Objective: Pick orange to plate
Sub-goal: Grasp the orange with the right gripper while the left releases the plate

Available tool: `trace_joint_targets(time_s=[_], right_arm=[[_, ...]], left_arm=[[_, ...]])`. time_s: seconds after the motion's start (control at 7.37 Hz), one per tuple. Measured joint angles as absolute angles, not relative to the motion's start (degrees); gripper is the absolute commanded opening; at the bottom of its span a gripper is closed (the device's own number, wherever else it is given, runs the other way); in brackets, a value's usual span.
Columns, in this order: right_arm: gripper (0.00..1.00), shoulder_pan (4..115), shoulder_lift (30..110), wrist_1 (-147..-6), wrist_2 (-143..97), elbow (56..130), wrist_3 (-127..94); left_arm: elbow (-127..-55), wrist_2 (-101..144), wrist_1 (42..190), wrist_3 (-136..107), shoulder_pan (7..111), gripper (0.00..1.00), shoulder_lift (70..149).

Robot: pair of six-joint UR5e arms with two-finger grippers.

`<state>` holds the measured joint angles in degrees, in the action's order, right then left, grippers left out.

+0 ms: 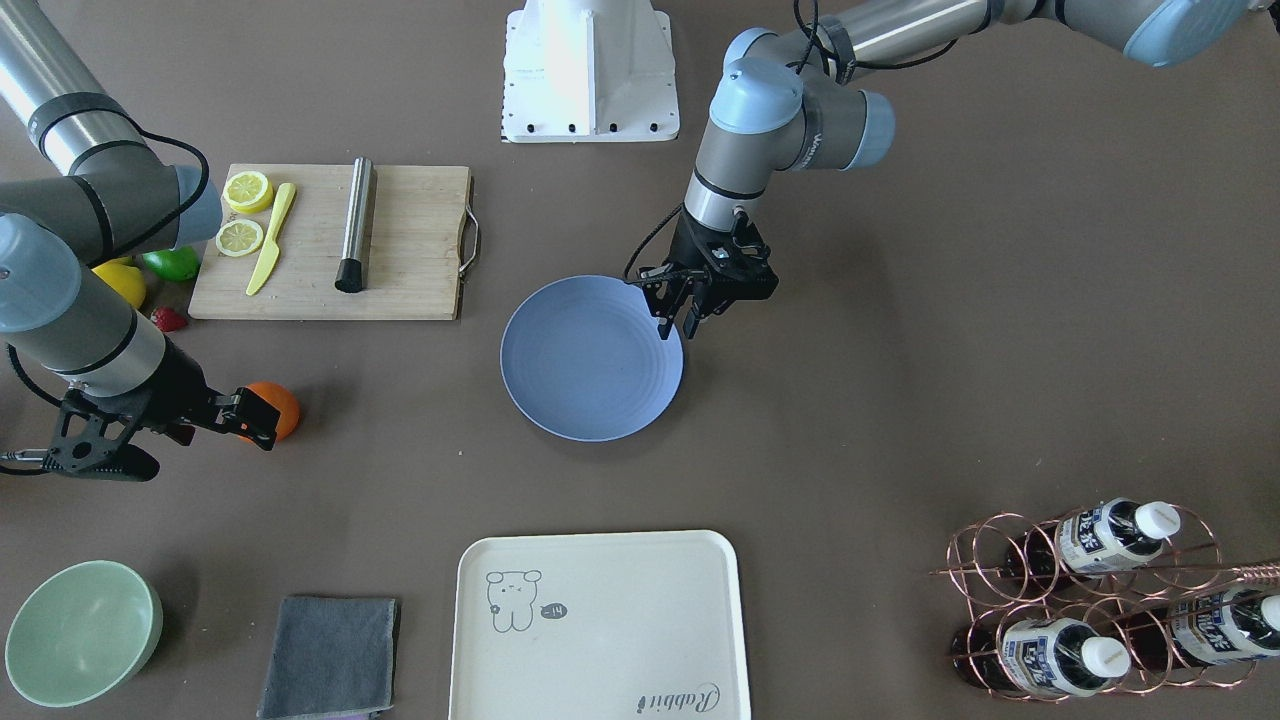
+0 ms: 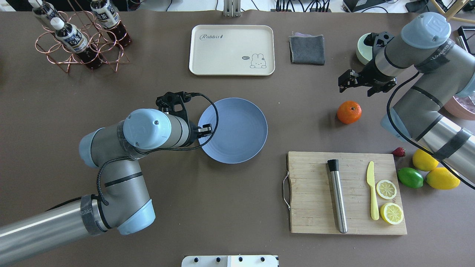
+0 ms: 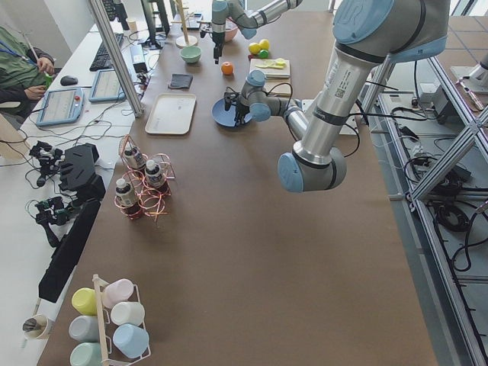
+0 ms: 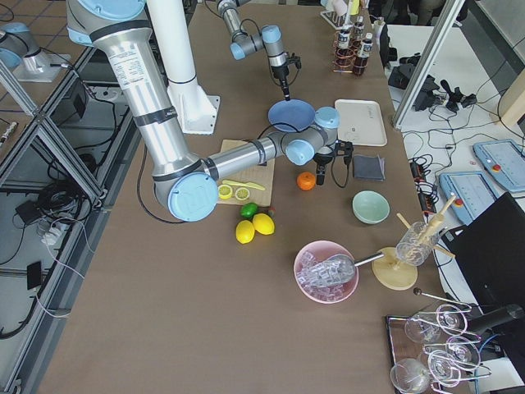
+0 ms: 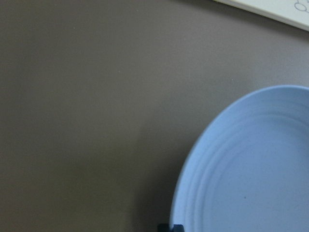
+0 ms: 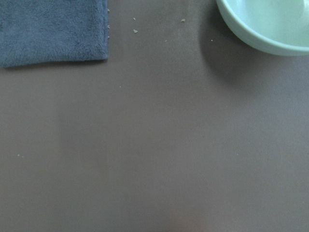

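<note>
The orange rests on the brown table to the right of the pale-blue plate, which holds nothing. My right gripper hovers close to the orange on its far side, open and holding nothing. The right wrist view shows only table, cloth and bowl, not the fruit. My left gripper points down at the plate's rim on my left side. Its fingers stand a little apart and hold nothing, and the rim fills the left wrist view's lower right.
A wooden cutting board with a metal cylinder, yellow knife and lemon halves lies near the right arm. Two lemons, a lime and a strawberry sit beside it. A cream tray, grey cloth, mint bowl and bottle rack line the far side.
</note>
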<state>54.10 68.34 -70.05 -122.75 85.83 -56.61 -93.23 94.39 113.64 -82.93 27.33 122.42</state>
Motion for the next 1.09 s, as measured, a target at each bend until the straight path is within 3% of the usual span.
trace_joint_targets(time_s=[0.68,0.81,0.95,1.09], right_arm=[[0.97,49.4,70.0,-70.1,-119.3,86.0,-56.9],[0.10,48.9,70.4,-70.1,-119.0,86.1,-56.8],[0.00,48.7,70.8,-70.1,-118.9,86.4,-56.7],[0.00,48.7,71.1,-70.0,-118.8,87.4,-56.5]], left_arm=[[-93.7,94.3,114.0,-82.8,28.1,0.98,122.3],[-93.8,94.3,114.0,-82.7,28.3,0.98,122.2],[-93.9,94.3,114.0,-82.6,28.3,0.98,122.2],[-93.9,94.3,114.1,-82.6,28.4,0.98,122.1]])
